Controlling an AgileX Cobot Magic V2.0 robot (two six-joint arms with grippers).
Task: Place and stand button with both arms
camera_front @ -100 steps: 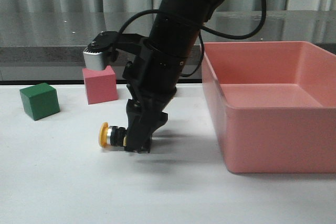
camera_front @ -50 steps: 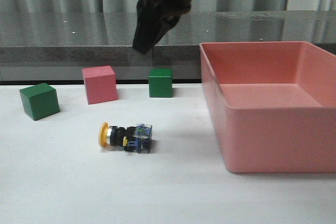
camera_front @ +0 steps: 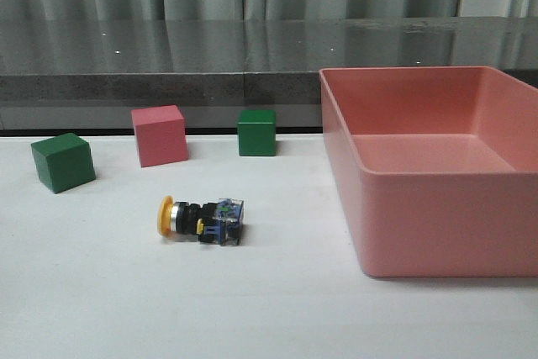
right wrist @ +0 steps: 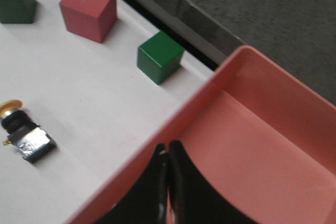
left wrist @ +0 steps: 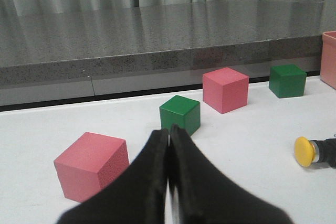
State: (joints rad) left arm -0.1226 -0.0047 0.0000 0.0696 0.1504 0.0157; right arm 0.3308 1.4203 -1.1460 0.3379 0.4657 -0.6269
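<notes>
The right tool (right wrist: 167, 182) and the left tool (left wrist: 169, 182) were both closed tight and held nothing, while the button (camera_front: 200, 219) lay on its side on the white worktop (camera_front: 126, 292), placed but not yet stood up.

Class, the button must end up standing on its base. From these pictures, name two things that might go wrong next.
1. The button lies on its side on the table; its round body may roll when nudged.
2. Both grippers, left gripper and right gripper, are shut and away from it, so each must open before grasping.
</notes>
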